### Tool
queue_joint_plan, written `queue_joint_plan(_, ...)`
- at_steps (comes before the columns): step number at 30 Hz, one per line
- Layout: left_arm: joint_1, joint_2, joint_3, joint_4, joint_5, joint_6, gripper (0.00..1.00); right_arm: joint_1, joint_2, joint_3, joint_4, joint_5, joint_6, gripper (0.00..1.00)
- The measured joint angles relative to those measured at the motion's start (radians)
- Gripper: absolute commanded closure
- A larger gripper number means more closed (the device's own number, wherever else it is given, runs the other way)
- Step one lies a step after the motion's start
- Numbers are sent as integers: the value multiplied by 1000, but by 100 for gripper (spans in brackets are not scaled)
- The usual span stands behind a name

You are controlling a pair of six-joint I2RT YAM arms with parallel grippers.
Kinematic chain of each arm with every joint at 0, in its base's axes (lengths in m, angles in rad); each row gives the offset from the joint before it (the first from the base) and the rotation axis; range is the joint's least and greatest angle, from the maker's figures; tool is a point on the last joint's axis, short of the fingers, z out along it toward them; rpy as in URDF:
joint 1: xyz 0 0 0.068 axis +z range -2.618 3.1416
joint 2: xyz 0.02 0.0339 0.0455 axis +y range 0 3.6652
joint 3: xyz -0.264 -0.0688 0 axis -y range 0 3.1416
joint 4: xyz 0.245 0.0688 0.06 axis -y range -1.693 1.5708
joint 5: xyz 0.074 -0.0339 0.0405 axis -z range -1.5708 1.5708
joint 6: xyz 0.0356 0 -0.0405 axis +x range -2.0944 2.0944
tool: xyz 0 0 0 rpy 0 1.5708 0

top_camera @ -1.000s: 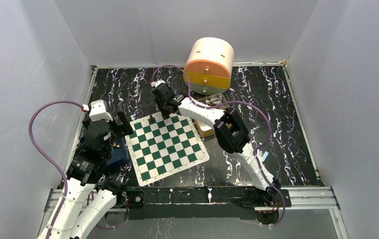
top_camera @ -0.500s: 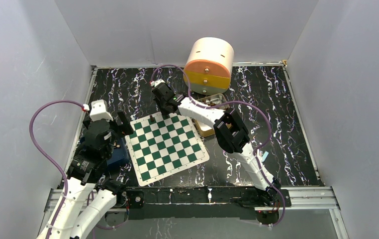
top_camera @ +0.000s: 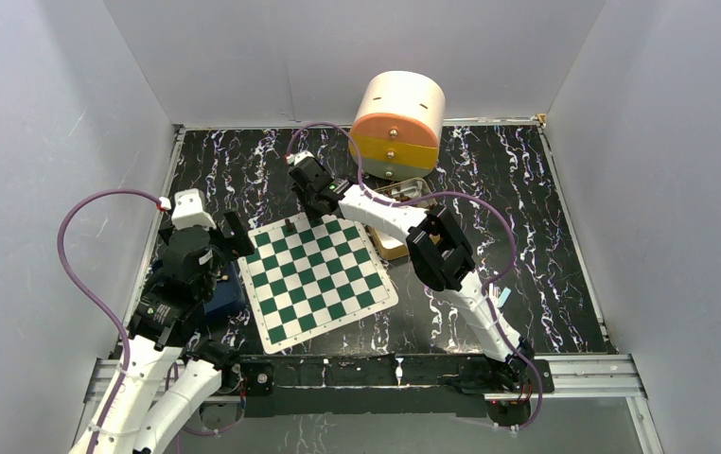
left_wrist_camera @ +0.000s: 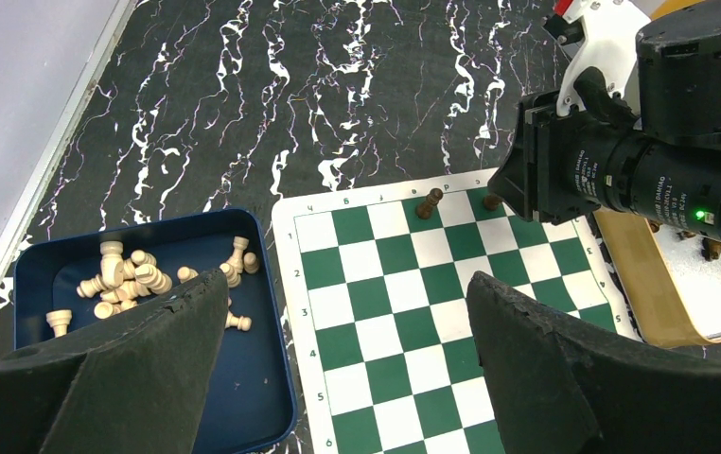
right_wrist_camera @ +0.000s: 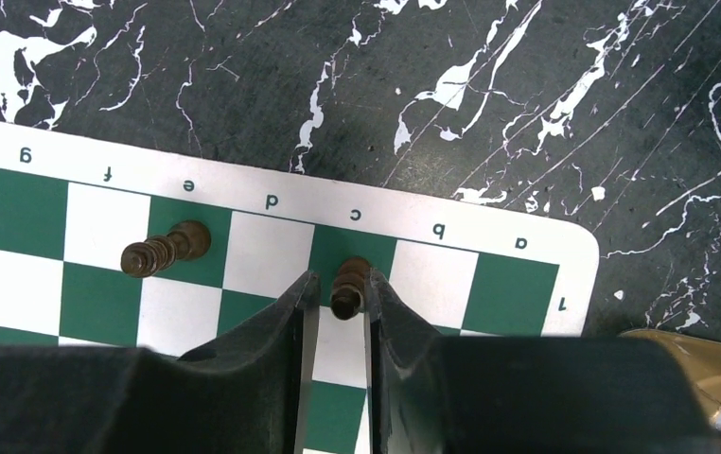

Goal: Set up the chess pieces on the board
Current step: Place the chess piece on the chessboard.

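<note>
The right hand [right_wrist_camera: 338,288] has just let go of a small dark brown chess piece [right_wrist_camera: 349,284]. Its two black fingers are slightly open at either side of the piece, which stands on the green square by the letter c, in the far edge row of the flat green-and-white checkered board [right_wrist_camera: 54,227]. A second dark brown chess piece [right_wrist_camera: 163,251] stands apart from it on the green square marked e in the same row (the white d square lies between them). The board lies on the black, white-veined marble-patterned counter [top_camera: 527,208]. The left hand [left_wrist_camera: 347,369] hangs spread wide open above the board's left side, one finger over a dark blue square tray [left_wrist_camera: 262,378] that sits just beside the board. A heap of cream chess pieces [left_wrist_camera: 125,279] lies in that tray, mostly toward its far left corner. At the board's right side sits a tan rectangular tray [left_wrist_camera: 626,284], partly hidden behind the right hand.
</note>
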Motion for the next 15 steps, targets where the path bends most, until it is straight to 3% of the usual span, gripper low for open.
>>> queue_joint_plan(7,0,0,0,0,0,0,6,0,1,45,-38,-30,12,56)
queue_joint_plan(15,0,0,0,0,0,0,6,-5,-61,26,-66,-16,8,58)
